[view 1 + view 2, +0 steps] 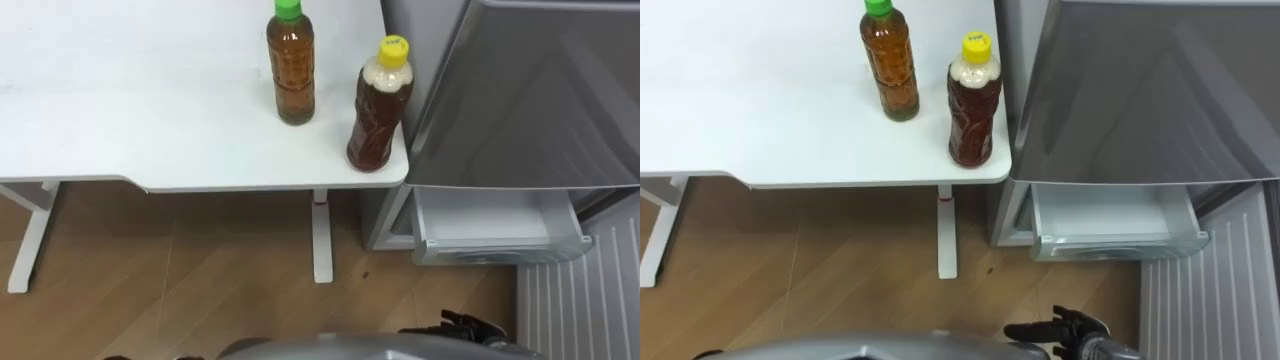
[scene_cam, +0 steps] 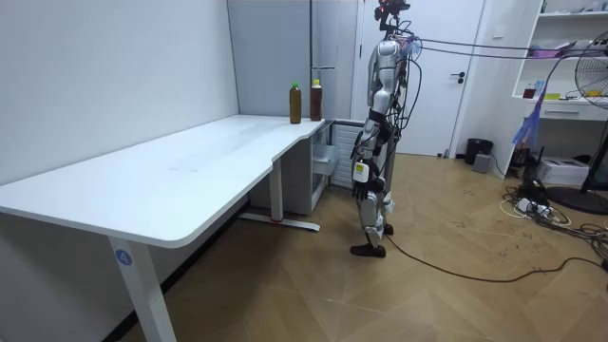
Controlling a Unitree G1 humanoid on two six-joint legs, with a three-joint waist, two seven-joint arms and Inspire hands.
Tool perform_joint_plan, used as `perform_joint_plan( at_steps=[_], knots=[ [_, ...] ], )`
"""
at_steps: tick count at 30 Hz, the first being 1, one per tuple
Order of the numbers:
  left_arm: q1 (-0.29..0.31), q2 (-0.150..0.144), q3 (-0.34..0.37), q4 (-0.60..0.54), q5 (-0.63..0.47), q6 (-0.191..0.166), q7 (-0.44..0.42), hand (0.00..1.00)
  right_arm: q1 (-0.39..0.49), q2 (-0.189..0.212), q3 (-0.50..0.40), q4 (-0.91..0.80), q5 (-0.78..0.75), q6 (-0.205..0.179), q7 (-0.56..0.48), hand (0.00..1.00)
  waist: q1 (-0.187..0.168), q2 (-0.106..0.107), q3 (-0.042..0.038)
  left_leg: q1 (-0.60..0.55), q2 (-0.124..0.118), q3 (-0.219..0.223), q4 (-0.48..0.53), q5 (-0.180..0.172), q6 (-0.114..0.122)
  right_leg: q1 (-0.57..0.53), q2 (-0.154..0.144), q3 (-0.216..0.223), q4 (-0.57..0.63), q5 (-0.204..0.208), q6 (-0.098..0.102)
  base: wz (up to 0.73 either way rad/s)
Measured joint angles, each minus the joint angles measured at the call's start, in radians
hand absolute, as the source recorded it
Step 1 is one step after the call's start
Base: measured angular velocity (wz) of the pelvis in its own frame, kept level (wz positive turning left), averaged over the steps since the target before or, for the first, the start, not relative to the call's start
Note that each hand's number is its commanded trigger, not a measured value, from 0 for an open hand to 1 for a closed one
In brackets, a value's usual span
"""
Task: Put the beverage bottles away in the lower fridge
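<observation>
Green-capped bottle (image 1: 291, 68) and yellow-capped bottle (image 1: 379, 105) stand upright, apart, on the desk (image 1: 120, 120) corner beside the open lower drawer (image 1: 495, 225). Both look full, so I judge them weighty, stiff and smooth; grasp mid-body. Right hand (image 1: 1060, 330) and left hand (image 2: 361, 173) hang low; both are fully open.

we look down on a white desk (image 1: 120, 120) on white legs over a wood floor (image 1: 200, 290), two drinks upright near its right corner, green-capped bottle (image 1: 291, 70) further in, yellow-capped bottle (image 1: 379, 105) by the edge, standing apart
</observation>
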Motion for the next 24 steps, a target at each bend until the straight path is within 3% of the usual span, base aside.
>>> perform_joint_plan(
  at_steps=[24],
  knots=[
    [0.002, 0.001, 0.023, -0.001, -0.033, 0.0, 0.014, 0.0, 0.003, 0.0, -0.006, 0.0, 0.0, 0.001, -0.001, 0.0, 0.002, 0.003, -0.0008, 0.001, 0.0, 0.003, -0.002, 0.0, 0.0, -0.003, 0.0, 0.004, -0.004, -0.002, -0.001, 0.0]
  ],
)
